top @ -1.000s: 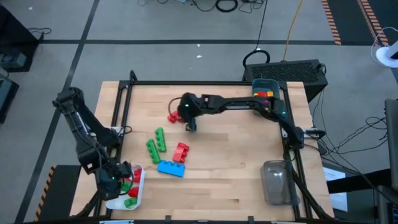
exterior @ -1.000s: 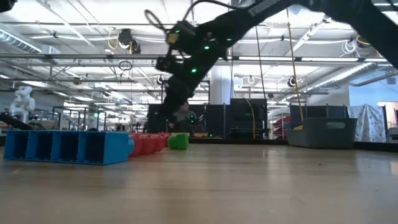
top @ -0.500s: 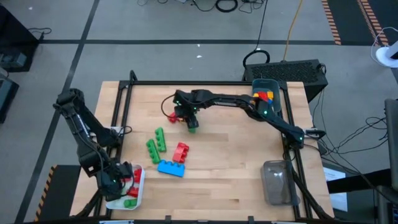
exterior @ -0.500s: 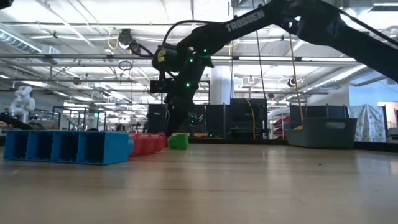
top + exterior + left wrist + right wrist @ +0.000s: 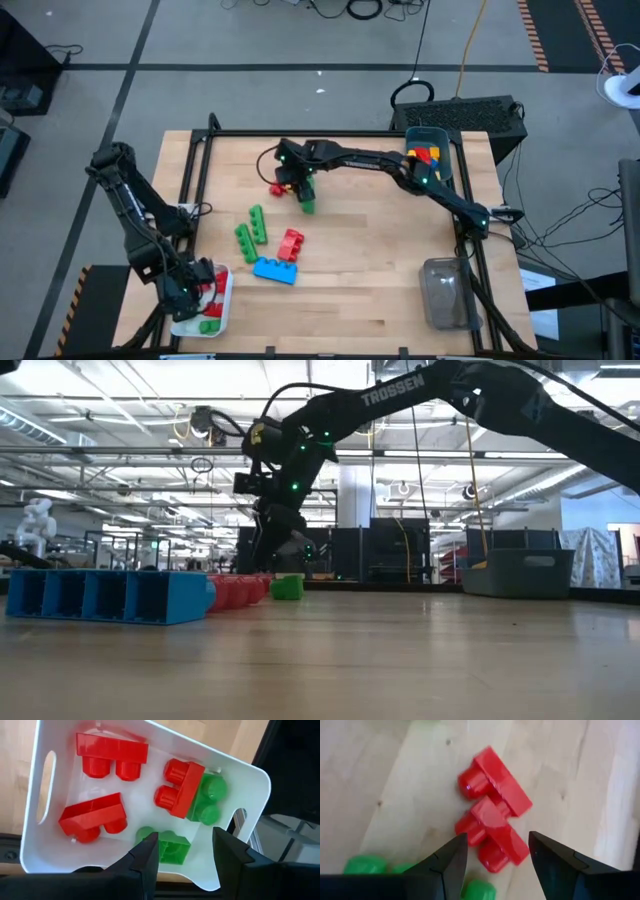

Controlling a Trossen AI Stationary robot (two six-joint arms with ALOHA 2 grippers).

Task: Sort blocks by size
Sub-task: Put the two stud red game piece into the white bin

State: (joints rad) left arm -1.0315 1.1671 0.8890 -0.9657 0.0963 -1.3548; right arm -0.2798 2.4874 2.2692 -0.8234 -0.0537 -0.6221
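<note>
**Wood tabletop, blocks scattered, both grippers empty**

Your table [image 5: 380,270] was a pale wooden butcher-block surface in a dark metal frame, standing on a grey floor with cables trailing behind it. From the low view you looked across the boards into a large workshop hall with ceiling lights, pipework and dark partitions.

Your right gripper [image 5: 296,186] reached to the far middle of the table and hung over two red blocks [image 5: 492,822] lying touching each other on the wood. Its fingers [image 5: 447,865] stood apart on either side of them and held nothing. A long green bar [image 5: 307,205] lay just beside it.

Nearer the front you had two green bars [image 5: 251,230] side by side, a red block [image 5: 291,243] and a long blue block [image 5: 274,270] just in front of that.

Your left gripper [image 5: 182,855] hovered over the white bin [image 5: 222,305] at the front left corner, fingers parted and empty. Red and green blocks [image 5: 112,755] lay in that bin.

A teal bin [image 5: 446,150] with coloured blocks sat at the far right corner, and a clear bin [image 5: 442,292] at the front right.
</note>
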